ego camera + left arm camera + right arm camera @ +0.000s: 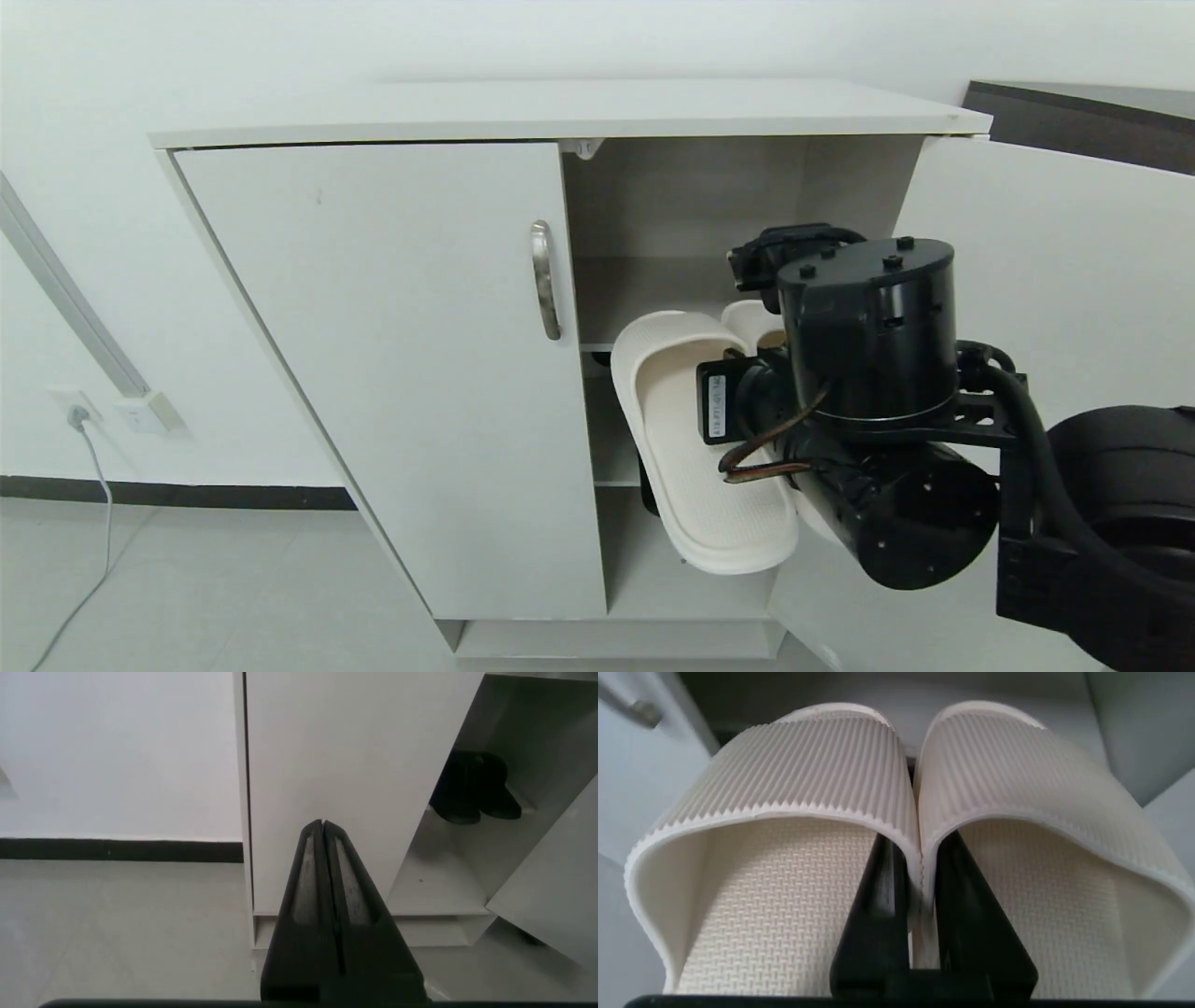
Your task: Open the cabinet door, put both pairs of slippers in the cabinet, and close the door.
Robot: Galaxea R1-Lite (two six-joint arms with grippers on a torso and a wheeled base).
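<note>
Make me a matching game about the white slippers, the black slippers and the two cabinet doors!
Things:
1. white slippers
2. black slippers
3. left cabinet door
4. right cabinet door

States:
A. swung open
B. lying inside on a shelf
C. closed
D. clamped in the right hand

Pairs: 1-D, 2-B, 3-C, 4-A

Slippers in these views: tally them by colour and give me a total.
Cream slippers: 2
Black slippers: 2
Total: 4
</note>
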